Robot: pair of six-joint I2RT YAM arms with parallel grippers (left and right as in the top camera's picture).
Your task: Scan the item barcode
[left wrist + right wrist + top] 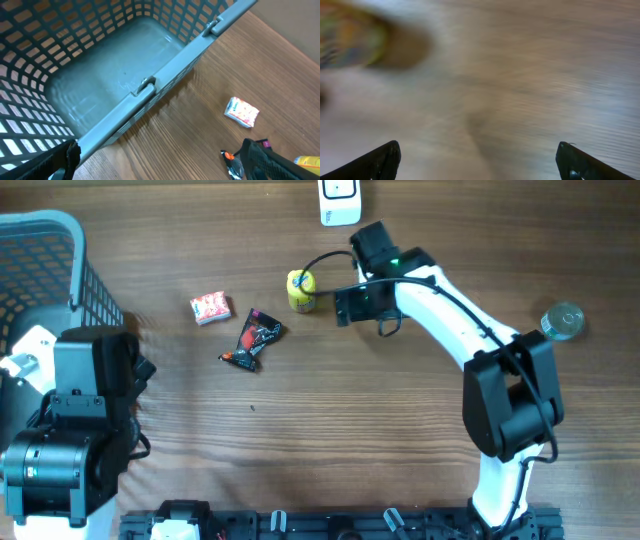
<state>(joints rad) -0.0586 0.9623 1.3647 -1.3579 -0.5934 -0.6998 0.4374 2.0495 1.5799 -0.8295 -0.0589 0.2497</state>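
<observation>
Nearest, at the left, the left gripper (160, 167) hangs over the near rim of the blue basket (165, 75), jaws spread wide and holding nothing. Beyond it, on the wooden table (330, 430), lie a black wrapper (252, 340) and, farther and to its left, a small red-and-white packet (210, 308), the two apart. Farther again sits the yellow item (301, 290), judged to be the thing to scan, since the right gripper (477, 155) is just beside it on the right, released, empty and apparently not touching. The item looks small, light and rounded, with a glossy printed skin that may slip. A hold across the middle of its body seems soundest, leaving the label exposed, though the barcode's position cannot be made out. At the far edge stands a white device (340, 200), presumably the scanner. Only bare wood lies between it and the item, a short run, but the table's far edge is near. A clear glass object (563, 320) sits well apart at the right.
</observation>
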